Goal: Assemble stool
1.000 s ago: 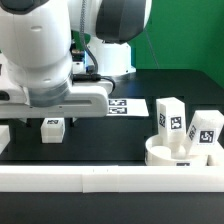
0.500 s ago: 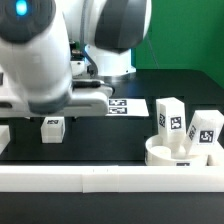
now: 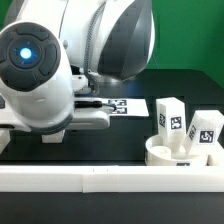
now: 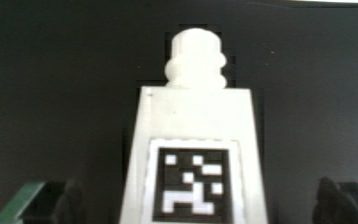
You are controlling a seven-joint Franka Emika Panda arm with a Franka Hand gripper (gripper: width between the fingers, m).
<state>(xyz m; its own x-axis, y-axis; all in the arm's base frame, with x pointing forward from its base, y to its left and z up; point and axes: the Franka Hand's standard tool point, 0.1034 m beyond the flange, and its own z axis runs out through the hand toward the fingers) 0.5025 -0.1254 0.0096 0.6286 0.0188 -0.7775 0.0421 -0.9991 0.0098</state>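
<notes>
A: What has changed at the exterior view's left?
B: The arm point(image 3: 45, 75) has swung closer to the camera. It now hides part of the leg point(image 4: 190, 150) that showed on the table point(image 3: 110, 142) half a second ago.
A: And the claw?
B: The wrist view shows the gripper point(image 4: 190, 205) released, with its fingers point(image 4: 34, 200) wide on either side of that lying leg, not touching it.
A: Further right?
B: The marker board point(image 3: 128, 105), second leg point(image 3: 168, 118), third leg point(image 3: 204, 130) and seat point(image 3: 175, 158) are unmoved.
</notes>
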